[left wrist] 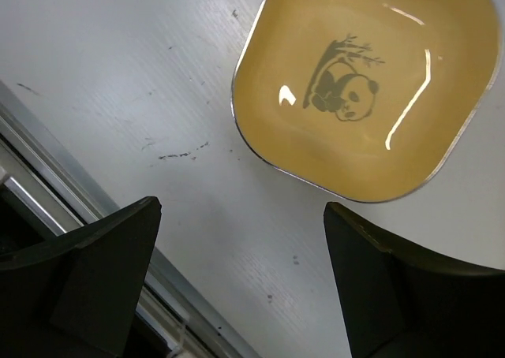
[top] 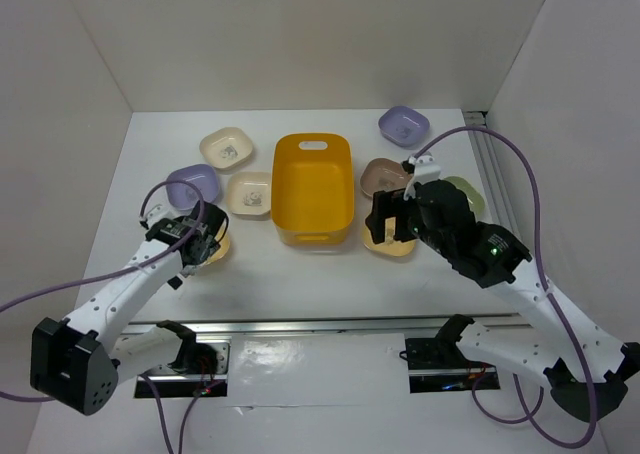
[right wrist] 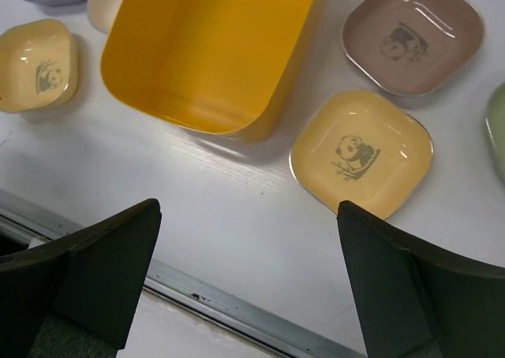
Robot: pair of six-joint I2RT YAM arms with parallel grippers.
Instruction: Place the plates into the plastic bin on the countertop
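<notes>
The orange-yellow plastic bin (top: 312, 189) (right wrist: 209, 50) stands empty mid-countertop (top: 300, 274). Several plates lie around it. On its left are a cream plate (top: 227, 147), a lavender plate (top: 192, 184), another cream plate (top: 250, 194) and a yellow plate (left wrist: 367, 82). On its right are a lavender plate (top: 403, 126), a brown-mauve plate (right wrist: 412, 35) and a yellow plate (right wrist: 361, 151). My left gripper (left wrist: 242, 208) hangs open just short of the left yellow plate. My right gripper (right wrist: 248, 208) is open above bare counter, near the right yellow plate. Neither holds anything.
A pale green plate (top: 462, 189) lies at the far right beside my right arm. A metal rail (top: 330, 324) runs along the near edge of the counter. White walls close in the left, back and right sides.
</notes>
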